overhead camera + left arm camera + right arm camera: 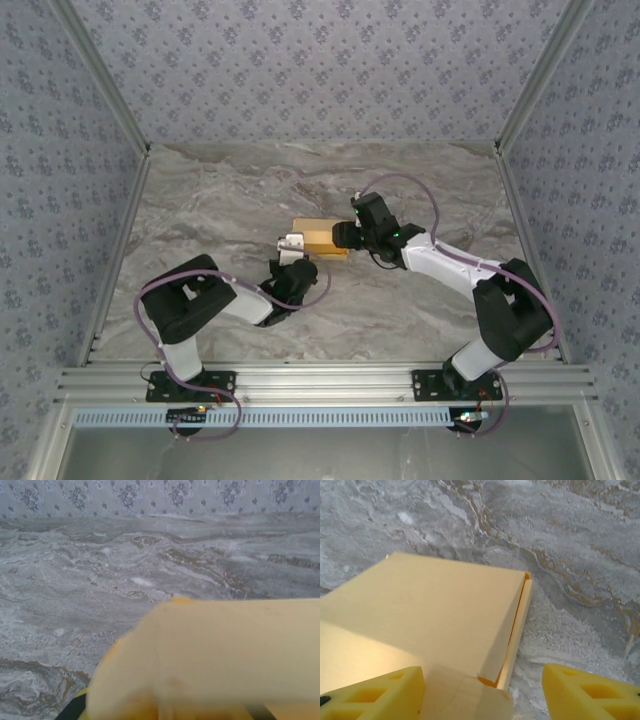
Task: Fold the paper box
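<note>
- We see the box [320, 238] mid-frame in the top view, lying on the table [220, 200].
- Right claw [482, 674] is open, straddling the box's near corner (one finger well clear).
- Left claw [293, 250] is at the box's lower-left edge; we can't tell its state.

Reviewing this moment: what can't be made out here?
Left wrist view: yellow-orange thin cardboard box blurred, too close; flaps unreadable.
Top view: box's lower-left corner and right end covered by left hand and right hand.
Right wrist view: box's near end cut off by bottom edge.
</note>
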